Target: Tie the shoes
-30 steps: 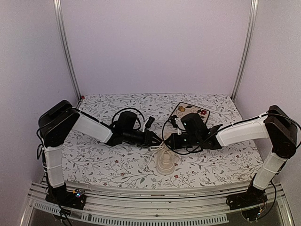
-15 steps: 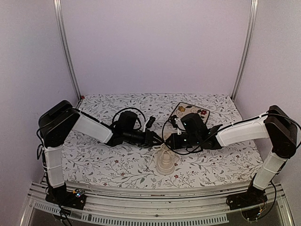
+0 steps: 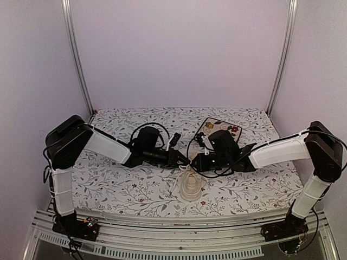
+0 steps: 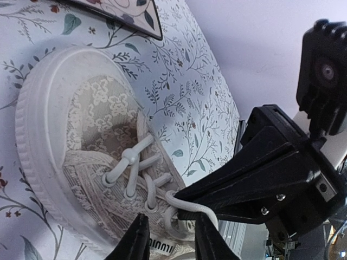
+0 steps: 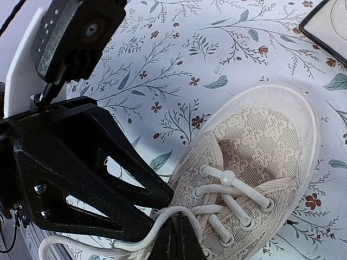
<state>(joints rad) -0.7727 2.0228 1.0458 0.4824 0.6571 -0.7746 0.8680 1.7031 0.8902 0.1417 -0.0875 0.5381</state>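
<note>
The cream-white sneaker (image 3: 190, 187) lies on the floral cloth between the arms, toe toward the tile; it also shows in the left wrist view (image 4: 92, 119) and the right wrist view (image 5: 260, 135). My right gripper (image 3: 196, 162) (image 5: 179, 235) is shut on a white lace (image 5: 162, 219) just above the top eyelets. My left gripper (image 3: 184, 158) (image 4: 171, 241) is open, its fingers either side of the shoe's tongue and top eyelets, close against the right gripper's fingers (image 4: 260, 179). The held lace (image 4: 195, 208) runs from an eyelet along the right gripper's tip.
The square floral tile (image 3: 219, 128) lies behind the shoe, right of centre; its corner shows in the left wrist view (image 4: 124, 13). Black cables loop over both wrists. The floral cloth (image 3: 108, 189) covers the table between the metal corner posts.
My left gripper has moved a little to the right, closer to the right gripper and the shoe's laces. The right gripper and shoe have stayed put.
</note>
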